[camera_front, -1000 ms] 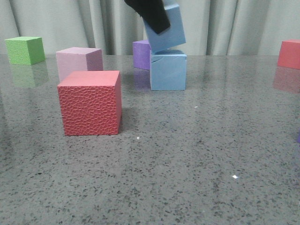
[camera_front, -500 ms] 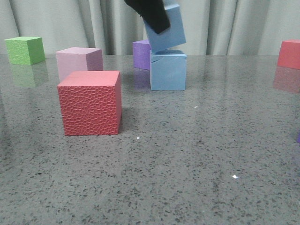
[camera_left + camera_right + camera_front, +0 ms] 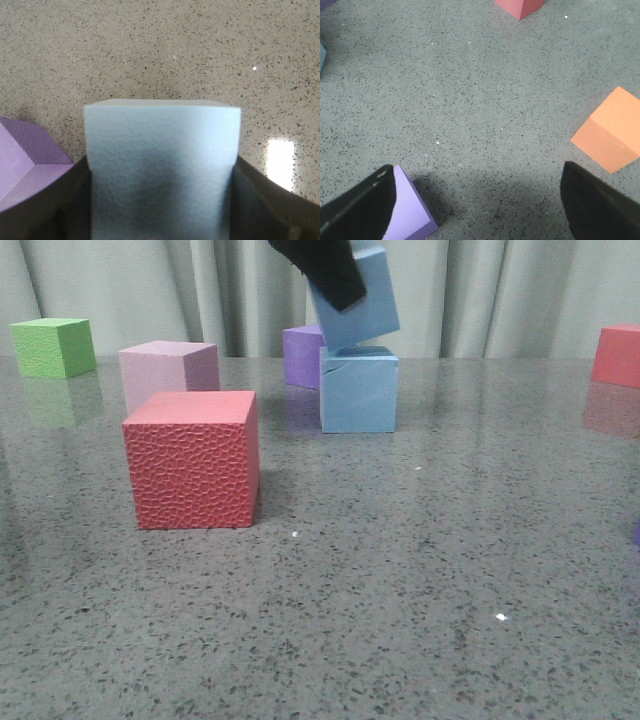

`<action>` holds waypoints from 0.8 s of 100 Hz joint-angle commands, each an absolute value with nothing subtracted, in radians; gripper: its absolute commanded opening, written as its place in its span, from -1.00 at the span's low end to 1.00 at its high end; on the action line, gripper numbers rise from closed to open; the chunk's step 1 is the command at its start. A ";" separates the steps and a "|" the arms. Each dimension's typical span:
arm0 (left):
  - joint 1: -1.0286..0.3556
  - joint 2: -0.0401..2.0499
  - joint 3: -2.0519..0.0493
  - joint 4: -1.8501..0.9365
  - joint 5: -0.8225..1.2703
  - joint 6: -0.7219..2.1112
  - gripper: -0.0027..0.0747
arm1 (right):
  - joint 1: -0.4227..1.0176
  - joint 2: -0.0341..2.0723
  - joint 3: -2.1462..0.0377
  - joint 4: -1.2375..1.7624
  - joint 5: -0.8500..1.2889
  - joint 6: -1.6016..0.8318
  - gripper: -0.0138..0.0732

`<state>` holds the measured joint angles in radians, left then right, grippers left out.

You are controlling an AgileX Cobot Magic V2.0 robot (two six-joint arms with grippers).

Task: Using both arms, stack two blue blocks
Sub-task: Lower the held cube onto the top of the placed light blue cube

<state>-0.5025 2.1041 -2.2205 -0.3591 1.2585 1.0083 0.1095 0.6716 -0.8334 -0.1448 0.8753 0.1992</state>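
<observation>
Over on the left a green cube [image 3: 53, 347] sat near the curtain, with a pink cube [image 3: 168, 373] and a red cube [image 3: 192, 460] nearer me on the bench [image 3: 400, 580]. At mid-bench the left gripper [image 3: 320, 265] had its jaws closed on the upper blue block [image 3: 355, 302], which hung tilted, one low edge at or just above the lower blue block [image 3: 358, 390]; I could not tell whether they touched. A purple cube [image 3: 300, 355] stood just behind the lower block. I judged the placing step was in hand: the held block needed levelling and squaring over the lower one, then lowering flat before letting go, or it could slide off. The left wrist view showed what the front view hid, the dark fingers [image 3: 75, 200] pressed to both sides of the block, but not the lower block. The right wrist view showed the right gripper [image 3: 475, 205] wide open and empty over bare bench, a lilac cube [image 3: 412, 210] by one finger and an orange cube [image 3: 607, 132] near the other, the orange one not visible from the front.
</observation>
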 commanded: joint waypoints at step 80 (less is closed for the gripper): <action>-0.509 2.044 -2.251 -0.376 1.278 0.998 -0.30 | 0.102 0.668 -0.857 -0.166 0.806 0.192 0.82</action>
<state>-0.5025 2.1041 -2.2205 -0.3434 1.2585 1.0083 0.1095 0.6716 -0.8334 -0.1448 0.8753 0.1992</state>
